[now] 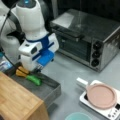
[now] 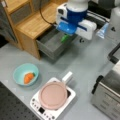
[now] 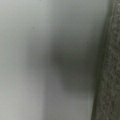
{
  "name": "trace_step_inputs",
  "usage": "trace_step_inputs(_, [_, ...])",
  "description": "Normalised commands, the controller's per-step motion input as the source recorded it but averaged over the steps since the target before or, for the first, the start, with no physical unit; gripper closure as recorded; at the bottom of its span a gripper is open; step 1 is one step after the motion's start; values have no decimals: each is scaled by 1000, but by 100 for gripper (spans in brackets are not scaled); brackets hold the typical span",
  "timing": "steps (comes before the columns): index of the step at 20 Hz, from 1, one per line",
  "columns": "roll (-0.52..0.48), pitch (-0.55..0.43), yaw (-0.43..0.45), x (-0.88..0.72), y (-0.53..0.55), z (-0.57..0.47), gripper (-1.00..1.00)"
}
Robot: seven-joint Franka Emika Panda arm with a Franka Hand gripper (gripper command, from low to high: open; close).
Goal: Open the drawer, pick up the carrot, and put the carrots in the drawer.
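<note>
The grey table (image 2: pixel 82 65) carries a toaster oven (image 1: pixel 90 42) and a hotplate (image 2: pixel 53 100). The drawer (image 2: pixel 50 43) stands open with a green item (image 1: pixel 34 80) inside. The tool (image 1: pixel 37 68) hangs over it, fully open. The carrot (image 2: pixel 28 77) lies in a teal bowl (image 2: pixel 20 71).

One drawer (image 1: pixel 50 91) stands pulled out right under the gripper (image 1: pixel 37 68), holding one green item (image 1: pixel 34 80) and one yellow item (image 1: pixel 22 71) just below the gripper. One carrot (image 2: pixel 28 77) lies in one teal bowl (image 2: pixel 18 72), well apart from the gripper toward a front view's bottom left. There is also one toaster oven (image 1: pixel 87 40) with three black knobs (image 1: pixel 96 54), one pink pan (image 2: pixel 53 95) and one white cooktop (image 2: pixel 37 105), all away from the gripper.
</note>
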Motion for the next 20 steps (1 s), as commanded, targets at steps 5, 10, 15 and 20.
trace_step_inputs(5, [66,148,-129,404,-64,181,-100])
trace_step_inputs(10, [84,140,-113,579,-142,133,-100])
trace_step_inputs(15, [102,178,-114,719,-174,277,-100])
trace_step_inputs(20, [90,213,-103,591,-145,297,-100])
